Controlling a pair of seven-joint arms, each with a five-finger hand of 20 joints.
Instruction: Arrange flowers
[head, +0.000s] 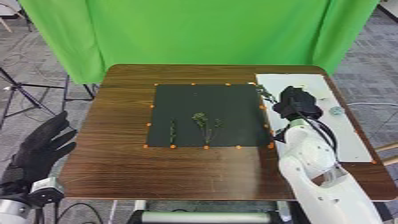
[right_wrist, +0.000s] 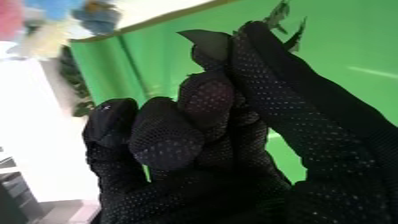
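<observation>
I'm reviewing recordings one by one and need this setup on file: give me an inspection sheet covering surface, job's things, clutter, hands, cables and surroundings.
Surface: brown wooden table, with a dark mat and, to its right, a white sheet.
Job's things: thin sprig and branching sprig on the mat; pale blue bloom on the sheet.
Clutter: small orange markers along the mat's edges.
Hands: right hand over the sheet, pinching a leafy sprig; left hand open, off the table's left side.
Cables: black cables along the right forearm.
Surroundings: green curtain behind; tripod at left.
</observation>
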